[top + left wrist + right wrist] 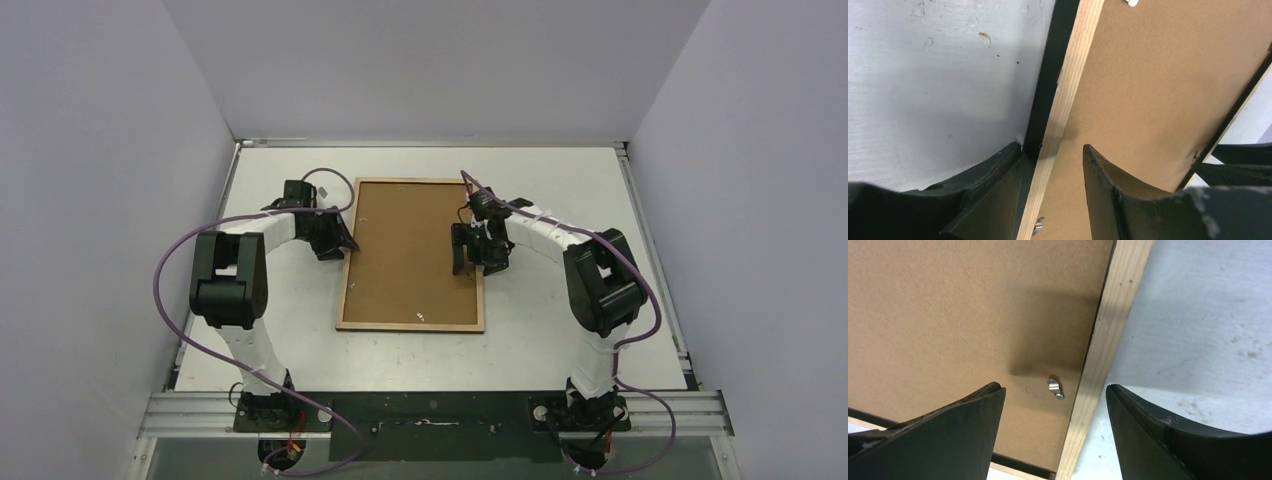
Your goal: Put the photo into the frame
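- We see the frame (410, 327) lying flat on the white bench (560, 340). Its back side is up, so its light wood rim shows.
- A brown backing board (405, 250) fills the inside of the frame.
- The left claw (343, 240) is at the left side of the frame, near the middle of that side. It is open and holds nothing.
- One finger (998, 172) of the left claw touches the black outer side of the frame. The other finger (1100, 180) is over the backing board, a little apart from the wood rim.
- The right claw (460, 250) is at the right side of the frame. It is wide open and holds nothing.
- One of its fingers (958, 425) is over the backing board. The other (1158, 435) is outside the frame, over the bench, and the rim is between them.
- A small metal clip (1055, 388) sits on the backing board, just beside the right rim of the frame.
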You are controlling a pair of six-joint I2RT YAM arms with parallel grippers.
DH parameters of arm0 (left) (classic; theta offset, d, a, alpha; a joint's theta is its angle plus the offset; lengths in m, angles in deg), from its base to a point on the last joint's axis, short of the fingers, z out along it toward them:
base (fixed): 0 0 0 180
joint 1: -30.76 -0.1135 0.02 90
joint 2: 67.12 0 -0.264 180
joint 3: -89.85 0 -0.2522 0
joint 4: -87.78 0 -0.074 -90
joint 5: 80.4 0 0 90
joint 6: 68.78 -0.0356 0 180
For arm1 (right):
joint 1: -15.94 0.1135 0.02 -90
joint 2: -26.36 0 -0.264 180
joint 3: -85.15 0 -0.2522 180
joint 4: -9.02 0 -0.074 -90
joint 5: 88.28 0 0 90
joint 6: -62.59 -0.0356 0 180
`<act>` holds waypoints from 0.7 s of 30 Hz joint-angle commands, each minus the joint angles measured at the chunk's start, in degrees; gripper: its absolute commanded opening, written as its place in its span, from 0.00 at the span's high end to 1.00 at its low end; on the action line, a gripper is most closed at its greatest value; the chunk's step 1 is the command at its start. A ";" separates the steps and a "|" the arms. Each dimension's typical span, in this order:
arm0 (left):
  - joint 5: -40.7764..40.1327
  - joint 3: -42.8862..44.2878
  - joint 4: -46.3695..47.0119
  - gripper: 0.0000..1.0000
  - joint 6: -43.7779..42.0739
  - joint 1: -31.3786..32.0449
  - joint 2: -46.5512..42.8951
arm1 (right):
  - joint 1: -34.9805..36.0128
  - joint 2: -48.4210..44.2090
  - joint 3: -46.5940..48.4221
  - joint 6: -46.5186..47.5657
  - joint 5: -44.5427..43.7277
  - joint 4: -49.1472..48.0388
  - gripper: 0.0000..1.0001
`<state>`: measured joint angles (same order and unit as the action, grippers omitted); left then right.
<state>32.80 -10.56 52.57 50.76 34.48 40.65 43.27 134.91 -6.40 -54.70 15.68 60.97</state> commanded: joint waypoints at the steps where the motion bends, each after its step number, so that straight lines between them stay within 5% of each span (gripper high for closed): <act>1: -5.50 -0.65 -1.79 0.54 -1.04 0.49 -3.83 | 1.03 -5.47 -0.58 2.22 -7.57 1.32 0.25; 21: -5.56 0.18 -3.84 0.64 -3.94 0.49 -1.10 | 3.82 -2.23 0.95 6.42 -11.02 0.90 0.33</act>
<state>27.93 -10.89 50.23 48.18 34.94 39.49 46.70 132.05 -7.03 -48.79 6.69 63.31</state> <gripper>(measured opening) 0.371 0.683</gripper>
